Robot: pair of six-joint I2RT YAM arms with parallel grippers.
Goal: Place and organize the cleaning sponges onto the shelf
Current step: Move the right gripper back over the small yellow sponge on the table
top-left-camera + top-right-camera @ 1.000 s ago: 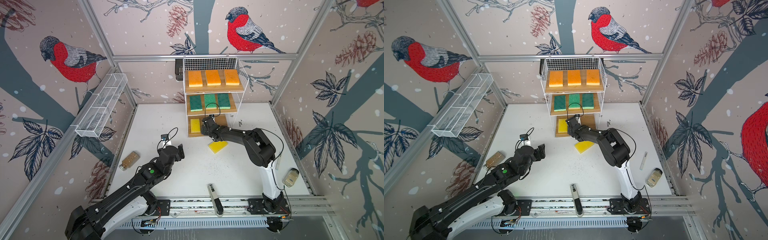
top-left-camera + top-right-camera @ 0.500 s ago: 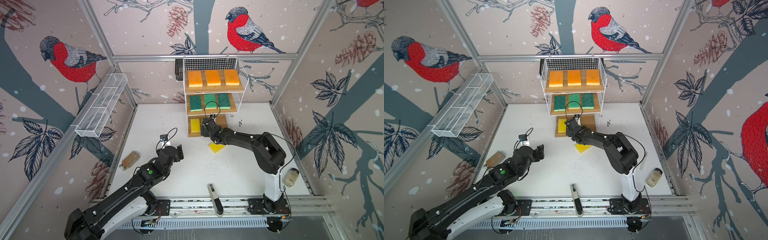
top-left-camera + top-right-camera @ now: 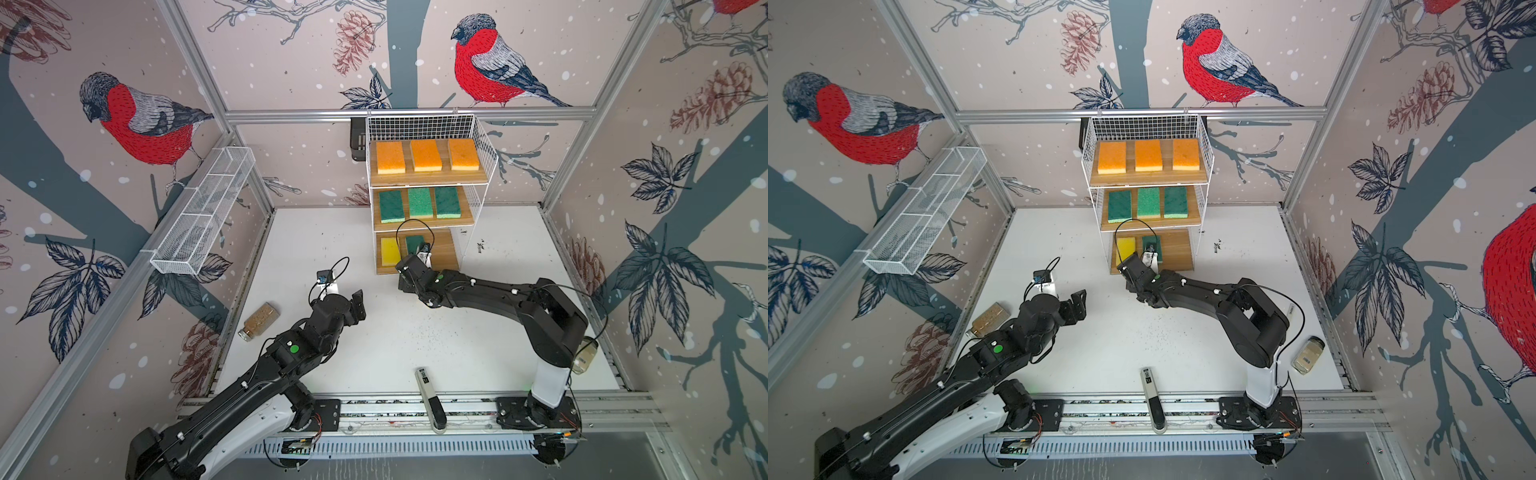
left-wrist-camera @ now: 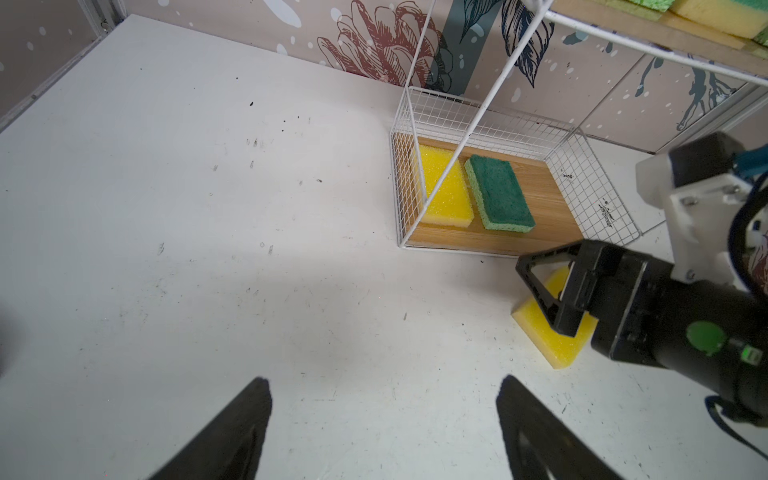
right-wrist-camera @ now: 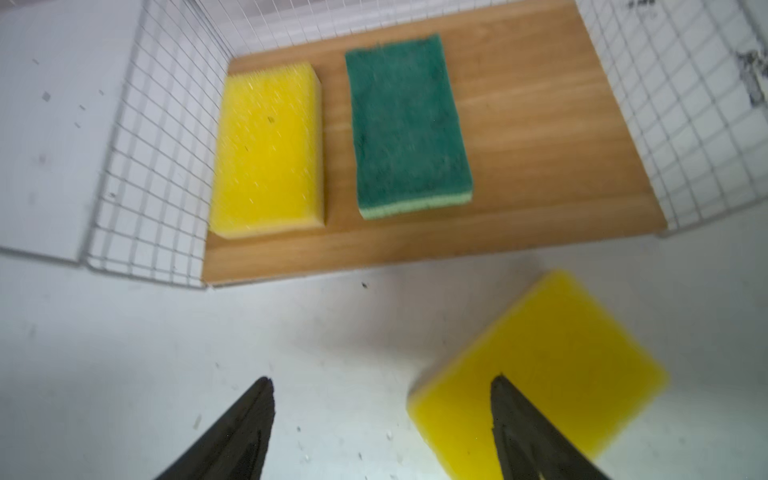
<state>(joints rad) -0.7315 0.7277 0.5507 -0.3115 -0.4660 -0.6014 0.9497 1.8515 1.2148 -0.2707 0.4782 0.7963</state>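
Note:
The shelf [image 3: 419,124] [image 3: 1142,124] stands at the back, with three orange sponges on its top board and three green ones on the middle board. Its bottom board holds a yellow sponge [image 3: 390,250] [image 5: 270,149] and a green sponge [image 4: 498,199] [image 5: 407,124]. A loose yellow sponge [image 4: 552,349] [image 5: 552,357] lies flat on the table in front of that board; my right arm hides it in both top views. My right gripper [image 3: 409,270] [image 5: 380,386] hangs open just over it, one finger above its near corner. My left gripper [image 3: 358,305] [image 4: 382,386] is open and empty over bare table.
A spice jar [image 3: 259,321] lies by the left wall and another jar [image 3: 584,355] by the right arm's base. A slim white-and-black handheld device [image 3: 430,399] rests at the front edge. A white mesh trough [image 3: 203,212] hangs on the left wall.
My right gripper has drawn back from the bottom board and come over the loose yellow sponge, which the arm now covers in the top views. The left arm has barely moved.

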